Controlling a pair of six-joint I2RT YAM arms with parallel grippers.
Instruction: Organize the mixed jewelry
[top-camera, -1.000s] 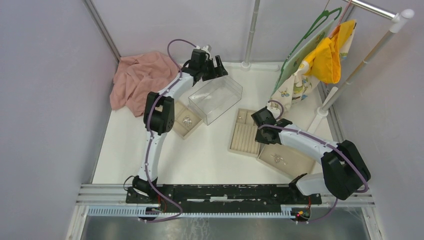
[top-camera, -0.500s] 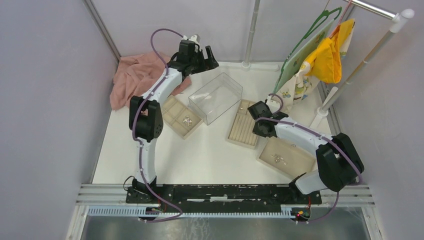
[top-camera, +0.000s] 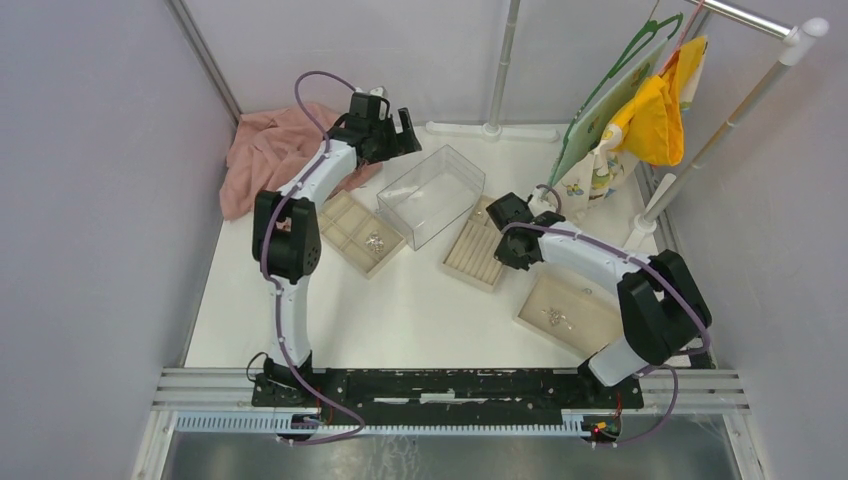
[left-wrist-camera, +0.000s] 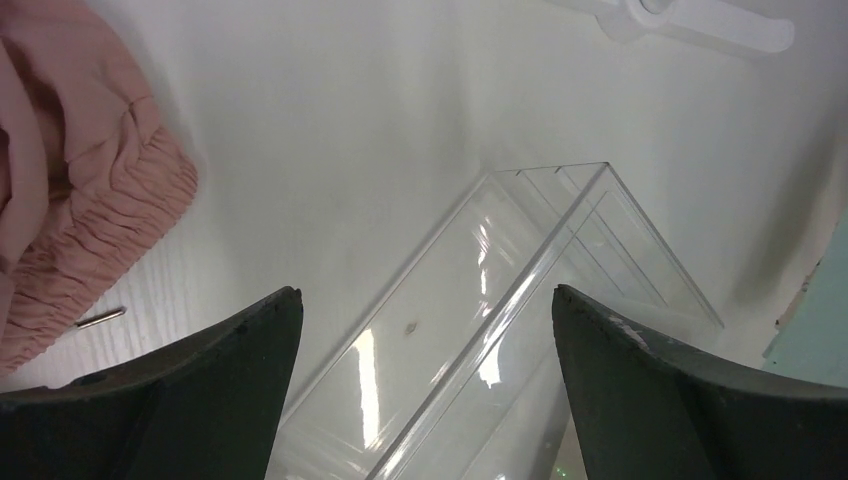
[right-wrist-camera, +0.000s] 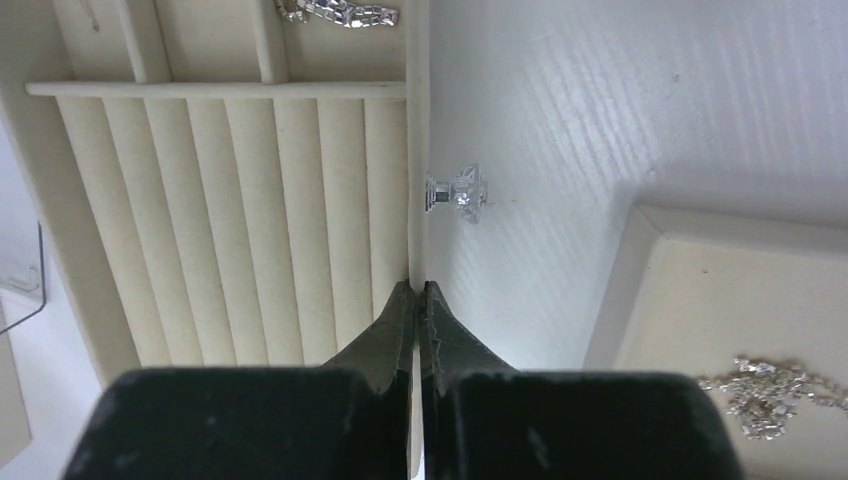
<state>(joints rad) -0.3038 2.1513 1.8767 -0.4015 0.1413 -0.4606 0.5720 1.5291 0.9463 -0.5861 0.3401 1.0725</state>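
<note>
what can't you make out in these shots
- Top view: jewelry in the left tray, too small to tell types.
- Right wrist view: chain cut by top edge; cluster cut by right edge.
- Left wrist view: clear box near end, behind the left fingers.

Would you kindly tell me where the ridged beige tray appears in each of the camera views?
Top external: ridged beige tray just right of centre, near the clear box.
Left wrist: just a sliver at the bottom, beside the right finger.
Right wrist: fills the left half, right pincer shut at its right rim.
Shared landmark: the flat tray holding silver jewelry, lower right in top external and right wrist.
</note>
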